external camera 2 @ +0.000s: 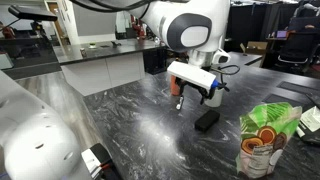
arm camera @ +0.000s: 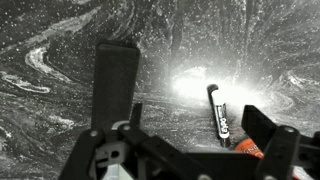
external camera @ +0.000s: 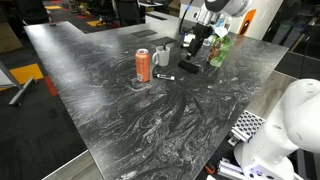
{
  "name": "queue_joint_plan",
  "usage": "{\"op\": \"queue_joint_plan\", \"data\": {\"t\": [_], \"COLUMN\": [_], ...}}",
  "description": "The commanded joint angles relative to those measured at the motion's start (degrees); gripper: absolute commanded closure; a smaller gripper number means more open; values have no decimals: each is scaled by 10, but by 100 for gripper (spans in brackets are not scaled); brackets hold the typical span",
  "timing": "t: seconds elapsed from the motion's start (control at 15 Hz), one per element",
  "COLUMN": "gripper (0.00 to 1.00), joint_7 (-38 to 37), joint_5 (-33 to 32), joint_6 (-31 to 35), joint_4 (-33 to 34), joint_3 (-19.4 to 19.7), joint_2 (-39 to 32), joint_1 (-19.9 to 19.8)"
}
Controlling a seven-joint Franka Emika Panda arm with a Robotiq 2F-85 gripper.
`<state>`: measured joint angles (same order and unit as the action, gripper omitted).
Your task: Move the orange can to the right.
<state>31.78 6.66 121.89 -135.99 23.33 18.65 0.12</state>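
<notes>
orange can (external camera: 143, 65) upright, well inside table (external camera: 110, 100) edges, mug (external camera: 161, 55) near

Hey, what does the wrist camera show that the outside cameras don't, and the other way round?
Wrist view only: pale markings on the black marker, seen close up past the open claw. In an exterior view only: the white mug and green bag. Shared: the orange can, the marker, the claw and the dark marbled table.
</notes>
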Motion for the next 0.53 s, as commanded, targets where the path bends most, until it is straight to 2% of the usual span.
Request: {"op": "queue_joint_plan", "data": {"t": [0.0, 0.2, 0.33, 0.47], "gripper": [0, 0, 0, 0], "joint_7": [7, 7, -22, -13], "joint_5": [9, 13, 6, 6], "joint_6": [-2, 20, 29, 7], "joint_4": [1, -4, -7, -3], "joint_3": [-23, -37, -51, -54], "joint_2": [-3, -24, -30, -16], "joint_1": [-24, -19, -24, -26]}}
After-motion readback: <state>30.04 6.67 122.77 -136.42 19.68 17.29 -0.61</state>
